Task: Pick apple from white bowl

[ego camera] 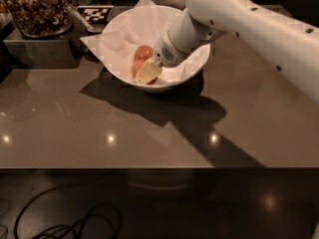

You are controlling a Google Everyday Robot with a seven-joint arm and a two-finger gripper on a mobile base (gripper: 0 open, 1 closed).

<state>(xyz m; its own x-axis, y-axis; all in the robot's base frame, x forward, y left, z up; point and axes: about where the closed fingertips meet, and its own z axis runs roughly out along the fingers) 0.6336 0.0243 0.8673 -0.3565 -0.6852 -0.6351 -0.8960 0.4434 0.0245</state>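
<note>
The white bowl point(184, 73) stands at the back middle of the brown table, lined with crinkled white paper point(124, 34) whose corners stick out. Two reddish-orange apples lie inside it, left of centre. My white arm comes in from the right and reaches down into the bowl. My gripper point(146, 71) is low inside the bowl, right at the nearer apple's side and touching or nearly touching it. Its pale yellow tip covers part of that apple.
A clear jar of brown nuggets point(37, 6) sits on a grey box point(35, 49) at the back left. A black-and-white marker tag point(94, 14) lies behind the bowl. The table's front edge point(149, 167) runs across; cables point(65, 223) lie on the floor below.
</note>
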